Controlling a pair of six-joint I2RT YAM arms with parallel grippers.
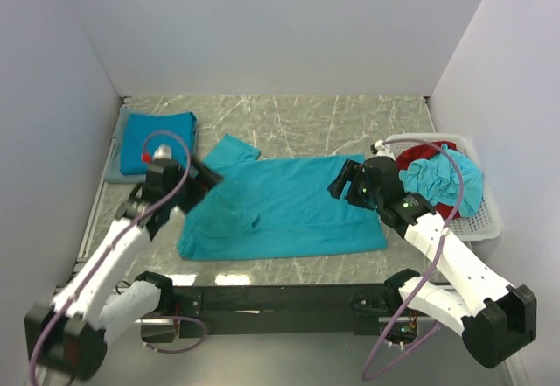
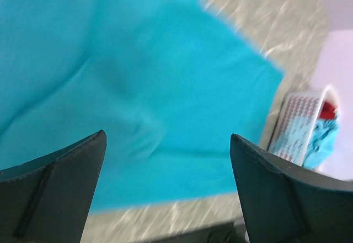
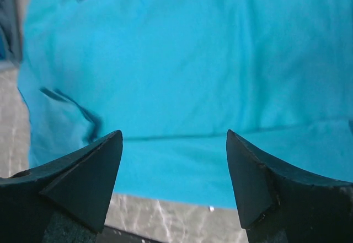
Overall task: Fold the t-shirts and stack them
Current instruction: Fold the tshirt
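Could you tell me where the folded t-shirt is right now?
In the top view, the folded t-shirt lies in the far left corner by the left wall, just beyond the left gripper and the spread-out t-shirt.

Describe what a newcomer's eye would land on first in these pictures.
A big teal t-shirt lies spread across the middle of the marble table, with the left claw and right claw open at its two ends. A folded teal shirt sits in the back-left corner, and a white basket on the right holds red and teal clothes.
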